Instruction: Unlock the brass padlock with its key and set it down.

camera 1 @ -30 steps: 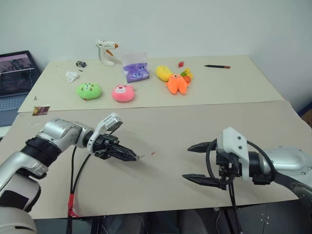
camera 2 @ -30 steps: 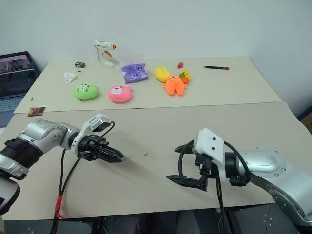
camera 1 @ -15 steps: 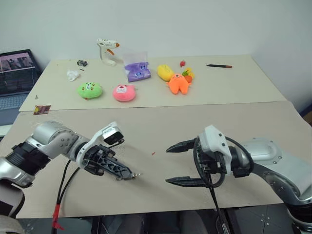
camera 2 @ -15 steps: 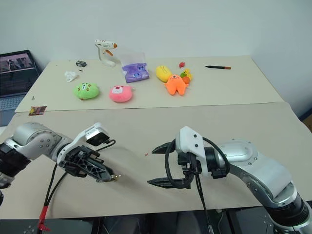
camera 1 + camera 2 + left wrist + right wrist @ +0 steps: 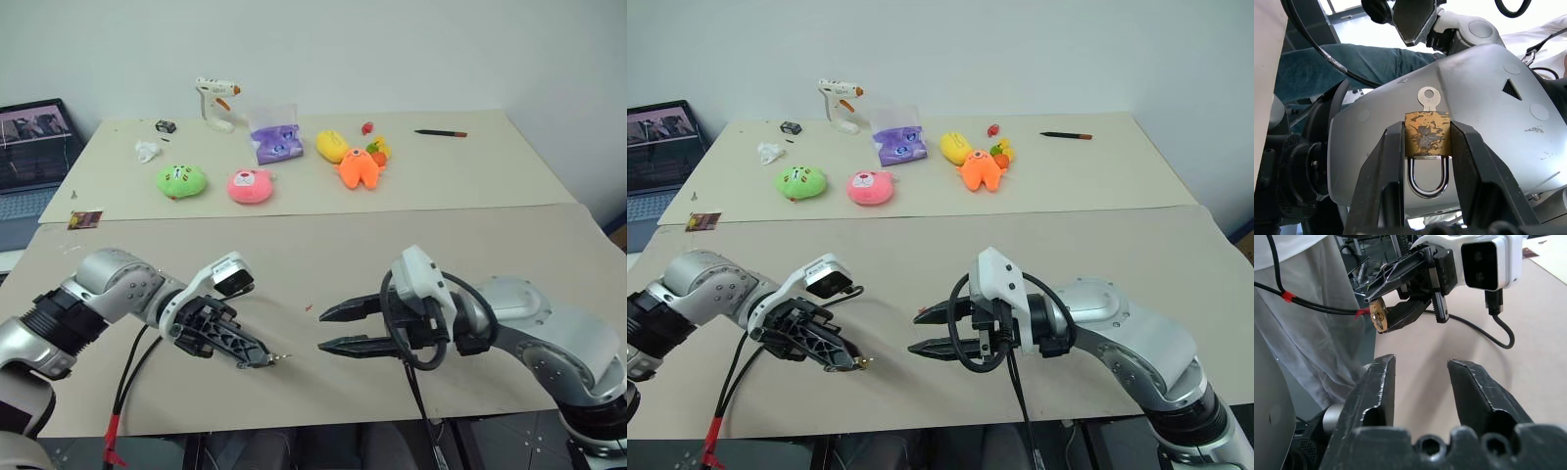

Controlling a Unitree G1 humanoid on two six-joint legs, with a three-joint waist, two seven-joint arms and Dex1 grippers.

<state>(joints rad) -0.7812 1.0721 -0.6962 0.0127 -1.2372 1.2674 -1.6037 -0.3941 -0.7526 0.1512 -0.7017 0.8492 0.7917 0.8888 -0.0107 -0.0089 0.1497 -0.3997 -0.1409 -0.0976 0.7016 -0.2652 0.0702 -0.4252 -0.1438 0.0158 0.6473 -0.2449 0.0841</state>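
My left gripper [image 5: 257,358] hovers low over the near table, shut on the brass padlock [image 5: 1426,136]. The lock's worn gold body is pinched between the two fingers, and its silver shackle [image 5: 1426,177] points back toward the wrist. The key [image 5: 1428,97] sits in the lock, its round silver head sticking out past the fingertips. My right gripper [image 5: 323,331] faces it from the right, a short gap away, its fingers partly apart with nothing between them. In the right wrist view the padlock [image 5: 1378,319] shows at the tip of the left gripper.
On the far table lie a green plush [image 5: 179,181], a pink plush [image 5: 249,186], an orange plush [image 5: 358,168], a purple bag [image 5: 272,140], a glue gun [image 5: 215,103] and a pen [image 5: 440,133]. A laptop [image 5: 29,157] stands at the far left. A red speck [image 5: 308,308] lies between the grippers.
My right gripper has moved left toward the left gripper and its fingers have narrowed from wide open. The left gripper has drawn back toward me and rolled, still holding the padlock.
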